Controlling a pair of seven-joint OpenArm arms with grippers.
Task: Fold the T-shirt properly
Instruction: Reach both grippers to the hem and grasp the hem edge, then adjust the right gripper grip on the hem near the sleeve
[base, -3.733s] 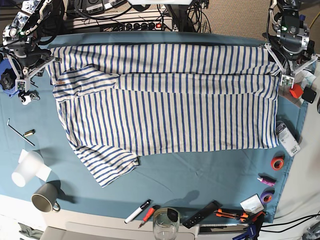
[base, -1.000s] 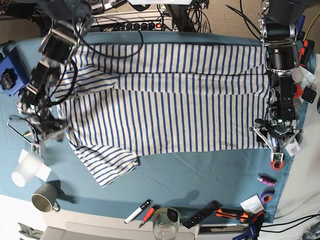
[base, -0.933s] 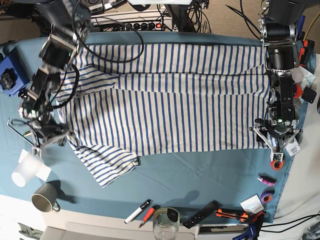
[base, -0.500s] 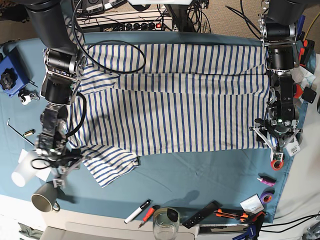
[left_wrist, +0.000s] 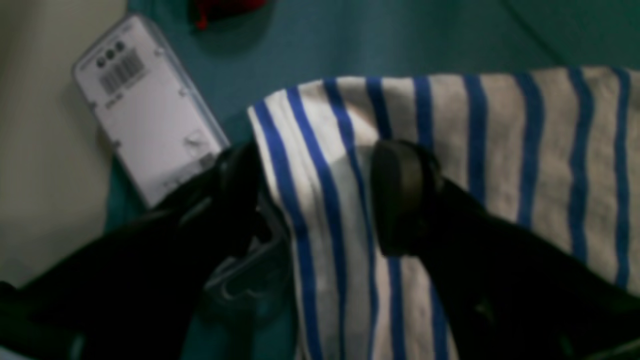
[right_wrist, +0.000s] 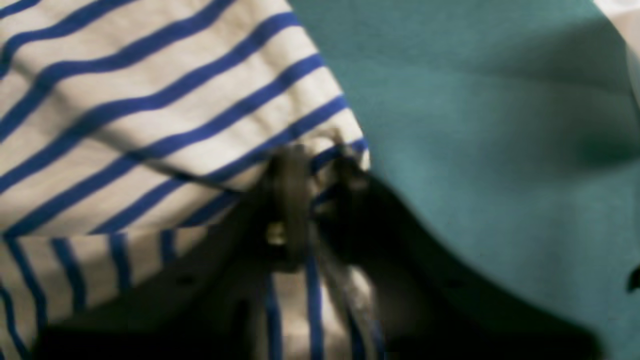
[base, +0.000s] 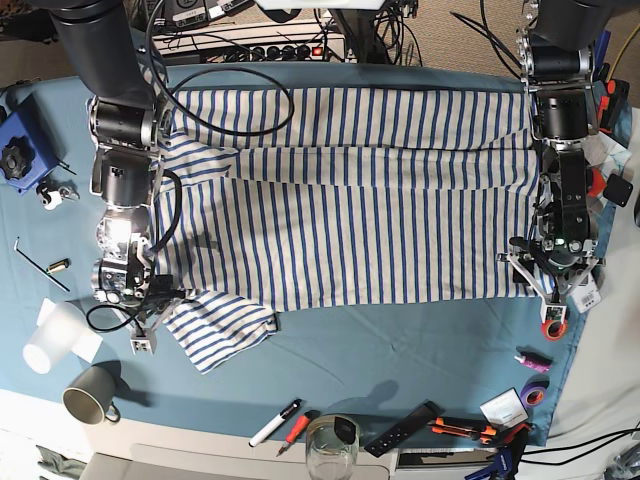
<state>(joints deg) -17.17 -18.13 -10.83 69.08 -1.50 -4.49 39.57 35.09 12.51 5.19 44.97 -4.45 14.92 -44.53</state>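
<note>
We see the T-shirt (base: 350, 190) spread flat across the teal table cloth (base: 400, 350), its body running from one side of the table to the other and one short sleeve (base: 222, 335) splayed toward the near edge on the base view's left.

Our right arm reaches down along the left side of the base view, its links stacked almost in a line from the far edge to the sleeve, wrist pointing at the table. The right gripper (right_wrist: 312, 172) sits at the sleeve's inner end, and in the right wrist view its two fingers are drawn close together with a small bunch of striped cloth pinched between them. The cloth around that pinch puckers upward, and bare table cloth lies just beside it.

Our left arm hangs along the right side of the base view in much the same posture, forearm nearly straight and wrist turned down over the shirt's hem corner. The left gripper (left_wrist: 312, 192) stands wide apart, one finger (left_wrist: 240, 185) off the cloth's edge on the table cloth, the other finger (left_wrist: 400, 195) on top of the stripes, so the corner lies between them unclamped. A white plastic box with a barcode label (left_wrist: 145, 105) lies just beside that outer finger.
</note>
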